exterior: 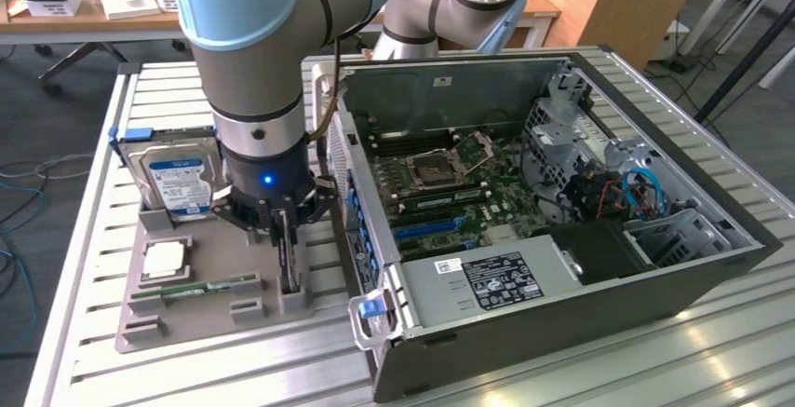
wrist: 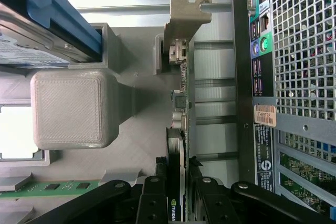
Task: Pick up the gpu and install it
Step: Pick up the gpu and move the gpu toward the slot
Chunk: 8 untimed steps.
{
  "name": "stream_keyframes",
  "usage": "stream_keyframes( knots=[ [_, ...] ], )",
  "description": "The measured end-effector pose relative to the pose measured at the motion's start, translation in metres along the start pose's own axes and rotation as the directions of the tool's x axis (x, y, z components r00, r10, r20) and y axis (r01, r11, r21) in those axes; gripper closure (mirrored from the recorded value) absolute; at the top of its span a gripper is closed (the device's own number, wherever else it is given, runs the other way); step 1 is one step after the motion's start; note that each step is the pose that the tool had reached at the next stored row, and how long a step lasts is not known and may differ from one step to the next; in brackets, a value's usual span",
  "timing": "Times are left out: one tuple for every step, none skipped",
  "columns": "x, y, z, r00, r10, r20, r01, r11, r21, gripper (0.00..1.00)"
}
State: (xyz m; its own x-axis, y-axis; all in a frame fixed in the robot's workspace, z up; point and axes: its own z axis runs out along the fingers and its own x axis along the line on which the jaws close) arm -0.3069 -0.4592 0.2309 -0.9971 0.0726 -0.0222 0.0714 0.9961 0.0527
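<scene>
The gpu (exterior: 293,263) stands on edge in a slot of the grey parts tray (exterior: 205,323), beside the open computer case (exterior: 695,272). In the wrist view the gpu (wrist: 179,124) is a thin dark card seen edge-on, its silver bracket (wrist: 185,17) at the far end. My gripper (exterior: 289,228) is straight above the card, pointing down. Its black fingers (wrist: 151,200) press the card from both sides, so my gripper (wrist: 177,200) is shut on the gpu. The card's lower edge still sits in the tray slot.
On the tray lie a silver hard drive (exterior: 174,179) with a blue-white label, a processor chip (exterior: 166,260) and a green memory stick (exterior: 199,288). The case's rear panel (wrist: 262,77) is close beside the card. Its motherboard (exterior: 448,193) is exposed.
</scene>
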Motion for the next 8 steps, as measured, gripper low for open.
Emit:
stream_keyframes(
  knots=[
    [0.0, 0.0, 0.0, 1.0, 0.0, 0.0, 0.0, 1.0, 0.0, 0.74],
    [0.0, 0.0, 0.0, 1.0, 0.0, 0.0, 0.0, 1.0, 0.0, 0.74],
    [0.0, 0.0, 0.0, 1.0, 0.0, 0.0001, 0.0, 1.0, 0.0, 0.74],
    [0.0, 0.0, 0.0, 1.0, 0.0, 0.0, 0.0, 1.0, 0.0, 0.74],
    [0.0, 0.0, 0.0, 1.0, 0.0, 0.0, 0.0, 1.0, 0.0, 0.74],
    [0.0, 0.0, 0.0, 1.0, 0.0, 0.0, 0.0, 1.0, 0.0, 0.74],
    [0.0, 0.0001, -0.0007, 1.0, 0.0, 0.0001, 0.0, 1.0, -0.0001, 0.74],
    [0.0, 0.0001, -0.0018, 1.0, 0.0, 0.0, 0.0, 1.0, 0.0, 0.74]
  ],
)
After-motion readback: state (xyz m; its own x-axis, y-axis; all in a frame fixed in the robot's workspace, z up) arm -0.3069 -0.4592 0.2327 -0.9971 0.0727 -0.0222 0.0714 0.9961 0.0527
